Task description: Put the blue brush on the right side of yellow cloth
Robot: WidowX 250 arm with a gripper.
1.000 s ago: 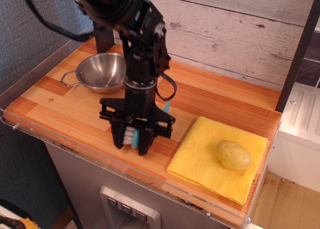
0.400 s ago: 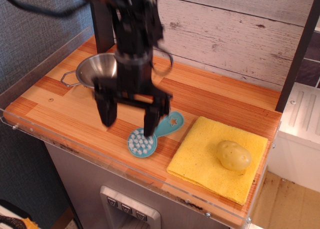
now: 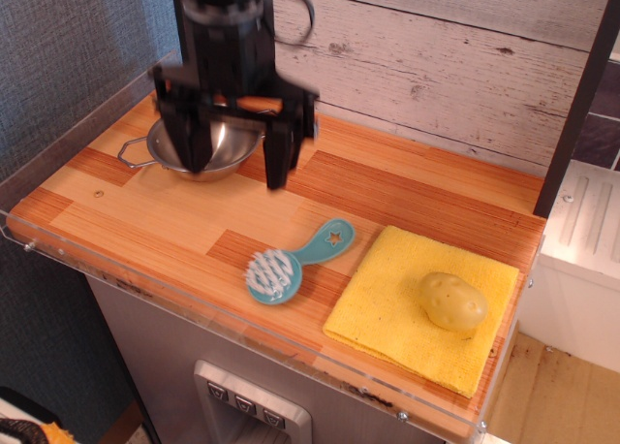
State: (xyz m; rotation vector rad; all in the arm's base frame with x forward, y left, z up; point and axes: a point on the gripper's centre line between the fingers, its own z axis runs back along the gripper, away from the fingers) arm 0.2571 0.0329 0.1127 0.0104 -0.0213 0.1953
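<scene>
One blue brush (image 3: 291, 264) lies below open gripper (image 3: 235, 151).

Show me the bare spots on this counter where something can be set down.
Widest bare wood: back right, between the wall and the yellow cloth. Also free: the front-left corner, below the steel bowl and left of the blue brush. Crowded: the open gripper hangs over the bowl; the brush lies close beside the cloth's left edge; a potato sits on the cloth.
</scene>
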